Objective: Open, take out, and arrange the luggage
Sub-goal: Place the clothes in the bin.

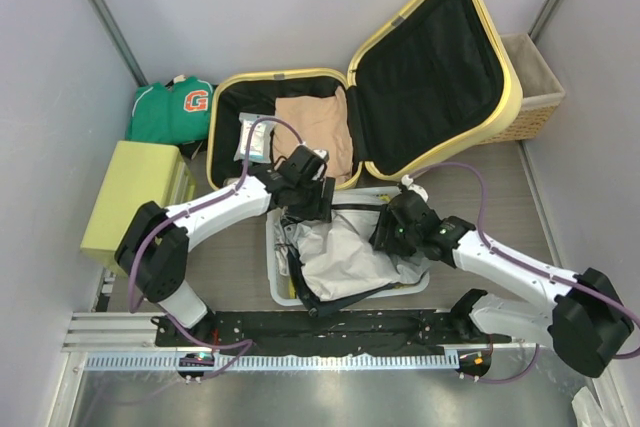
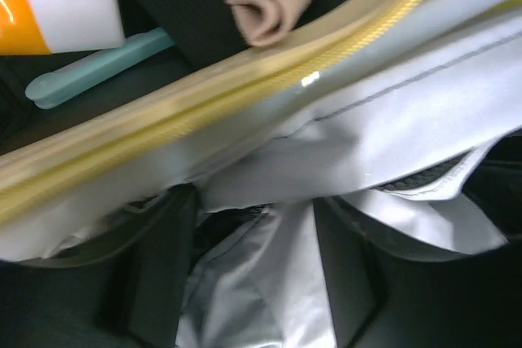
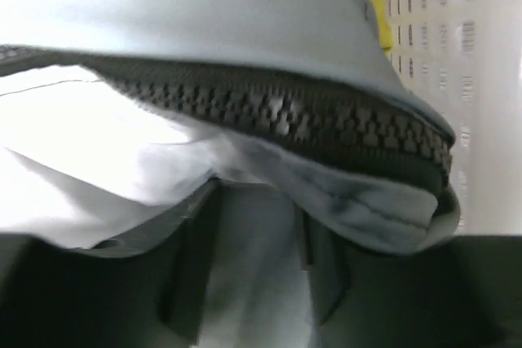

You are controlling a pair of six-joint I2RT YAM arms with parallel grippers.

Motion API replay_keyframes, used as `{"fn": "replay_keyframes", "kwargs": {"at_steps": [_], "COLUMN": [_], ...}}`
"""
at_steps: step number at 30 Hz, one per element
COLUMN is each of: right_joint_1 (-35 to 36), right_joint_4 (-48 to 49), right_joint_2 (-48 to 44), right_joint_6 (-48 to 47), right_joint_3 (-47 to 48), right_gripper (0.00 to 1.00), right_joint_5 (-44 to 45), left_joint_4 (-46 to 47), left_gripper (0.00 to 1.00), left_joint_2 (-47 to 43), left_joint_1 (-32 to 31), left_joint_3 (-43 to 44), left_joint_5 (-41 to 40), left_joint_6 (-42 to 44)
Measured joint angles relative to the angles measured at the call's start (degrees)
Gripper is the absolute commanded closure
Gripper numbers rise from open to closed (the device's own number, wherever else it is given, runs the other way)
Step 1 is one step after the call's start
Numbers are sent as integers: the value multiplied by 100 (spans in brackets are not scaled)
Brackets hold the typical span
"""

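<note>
The luggage (image 1: 430, 67) lies open just beyond both claws. The grey jacket (image 1: 345, 257) sags beneath and between them, cloth lying between the jaws of the left claw (image 1: 305, 195) and the right claw (image 1: 398, 230), though neither is clenched. Each should probably pinch one layer by the zip (image 3: 277, 116) and draw apart evenly.

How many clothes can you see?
3: a green shirt left of the suitcase, a tan one inside it, a grey jacket in the bin. More may be hidden.
</note>
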Motion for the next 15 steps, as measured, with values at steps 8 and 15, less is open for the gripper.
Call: {"fn": "replay_keyframes", "kwargs": {"at_steps": [8, 15], "right_joint_1": [273, 723], "right_joint_4": [-960, -564], "right_joint_2": [-1491, -2575], "right_joint_6": [-160, -662], "right_joint_3": [546, 734], "right_gripper": [44, 60], "right_joint_5": [750, 127], "left_joint_4": [-348, -299], "left_gripper": [7, 3], "left_joint_2": [-754, -2339], "left_joint_1": [-584, -142], "left_joint_3": [549, 177], "left_joint_5": [-811, -905], "left_joint_6": [282, 245]}}
